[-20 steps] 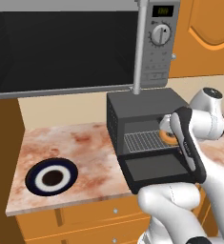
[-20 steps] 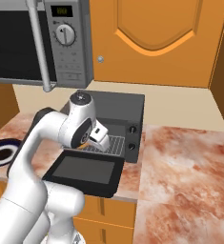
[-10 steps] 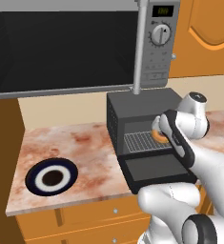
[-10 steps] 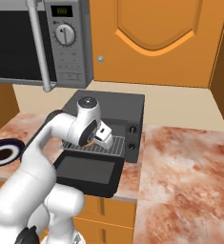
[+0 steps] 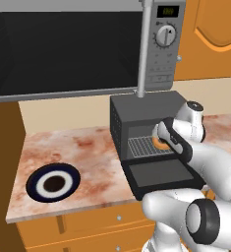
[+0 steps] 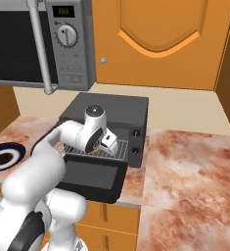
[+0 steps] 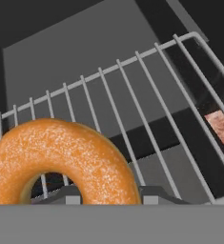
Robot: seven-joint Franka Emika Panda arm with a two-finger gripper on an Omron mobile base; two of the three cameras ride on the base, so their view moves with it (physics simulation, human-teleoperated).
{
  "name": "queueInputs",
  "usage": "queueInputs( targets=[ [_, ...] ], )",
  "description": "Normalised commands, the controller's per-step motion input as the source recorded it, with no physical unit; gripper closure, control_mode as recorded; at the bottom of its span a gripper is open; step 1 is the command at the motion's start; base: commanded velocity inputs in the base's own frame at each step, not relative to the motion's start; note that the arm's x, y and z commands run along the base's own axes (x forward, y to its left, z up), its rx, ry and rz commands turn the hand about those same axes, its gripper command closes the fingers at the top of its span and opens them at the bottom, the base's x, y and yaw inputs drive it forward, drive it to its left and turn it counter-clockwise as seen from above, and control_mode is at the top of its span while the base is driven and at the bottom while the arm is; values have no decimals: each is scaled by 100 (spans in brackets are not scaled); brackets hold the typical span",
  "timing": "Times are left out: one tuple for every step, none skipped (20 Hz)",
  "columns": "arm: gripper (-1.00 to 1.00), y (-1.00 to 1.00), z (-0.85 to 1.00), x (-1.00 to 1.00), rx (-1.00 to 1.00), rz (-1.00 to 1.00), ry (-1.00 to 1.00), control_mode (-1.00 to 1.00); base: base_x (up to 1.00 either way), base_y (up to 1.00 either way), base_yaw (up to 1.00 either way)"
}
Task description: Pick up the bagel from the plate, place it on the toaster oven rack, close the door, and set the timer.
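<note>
One plate, one bagel, one toaster oven on the surface.
From the left: the plate (image 5: 53, 182) lies bare on the surface (image 5: 95, 162); the toaster oven (image 5: 136, 115) has its door (image 5: 163, 176) down; the gripper (image 5: 161, 141), narrow, holds the bagel (image 7: 56, 162) over the rack (image 7: 147, 105).
</note>
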Motion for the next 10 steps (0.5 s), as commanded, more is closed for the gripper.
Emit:
queueInputs(
  targets=[
    [100,0,-30,12,0,0,0,-100,0,0,0],
    [100,0,-29,11,0,0,0,-100,0,0,0],
    [100,0,-30,12,0,0,0,-100,0,0,0],
    [100,0,-31,14,0,0,0,-100,0,0,0],
    [100,0,-34,13,0,0,0,-100,0,0,0],
    [100,0,-33,10,0,0,0,-100,0,0,0],
    [100,0,-31,12,0,0,0,-100,0,0,0],
    [100,0,-29,11,0,0,0,-100,0,0,0],
    [100,0,-26,12,0,0,0,-100,0,0,0],
    [100,0,-20,9,0,0,0,-100,0,0,0]
  ],
)
